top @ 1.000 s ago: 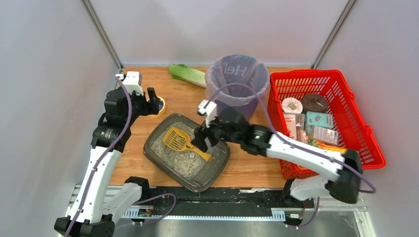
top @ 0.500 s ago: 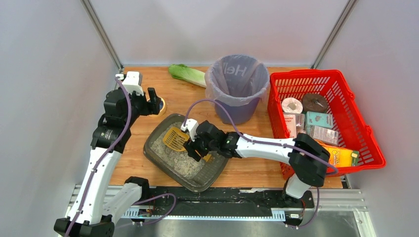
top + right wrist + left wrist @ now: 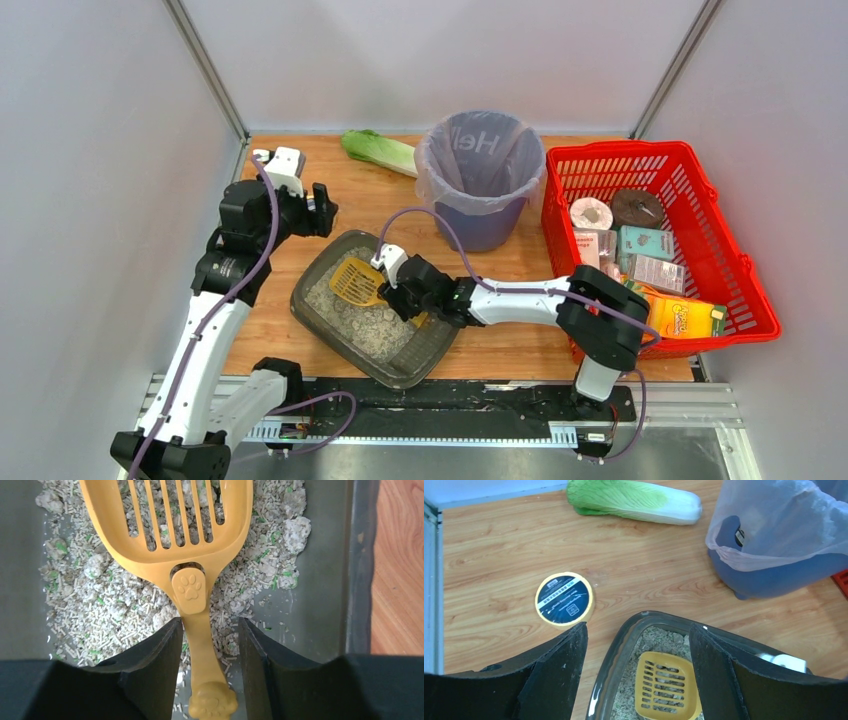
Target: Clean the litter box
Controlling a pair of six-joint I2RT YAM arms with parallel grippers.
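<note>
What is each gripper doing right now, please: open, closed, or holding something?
Left gripper: open, holding nothing.
Right gripper: open, fingers either side of the yellow scoop handle, not clamped on it yet.

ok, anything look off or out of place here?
Only the cabbage lying loose on the table left of the bin: food near a litter box looks out of place. Nothing tipped or visibly damaged.

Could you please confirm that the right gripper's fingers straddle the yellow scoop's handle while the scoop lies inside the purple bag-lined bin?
Not quite: the yellow scoop lies in the litter box, on the litter, not in the purple bag-lined bin, as the right wrist view shows. The right gripper does straddle its handle.
</note>
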